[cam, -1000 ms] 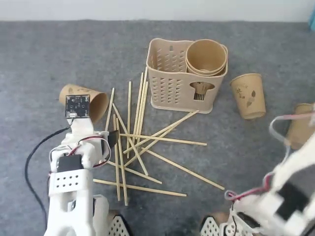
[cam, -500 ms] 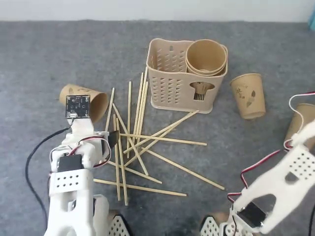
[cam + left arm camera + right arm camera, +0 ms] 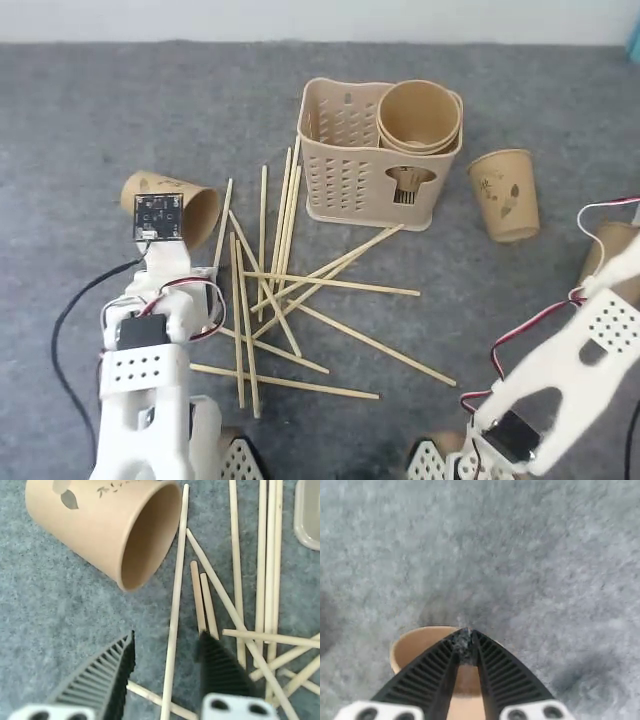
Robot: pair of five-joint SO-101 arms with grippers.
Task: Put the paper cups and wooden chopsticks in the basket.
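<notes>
A grey felt table [image 3: 90, 100] meets a pale wall at 12. The left pincer [image 3: 167, 639] gapes wide astride one chopstick [image 3: 177, 580], whose long axis runs 12 to 6. A tipped cup [image 3: 100, 525] lies at its 11, the basket [image 3: 375, 160] at 1. The right pincer [image 3: 465, 636], closed and empty, hovers over a second cup [image 3: 417, 645] at the table's 3.

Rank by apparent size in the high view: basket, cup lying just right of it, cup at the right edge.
1. basket
2. cup right of the basket
3. cup at the right edge; partly hidden, so this rank is unsure.
</notes>
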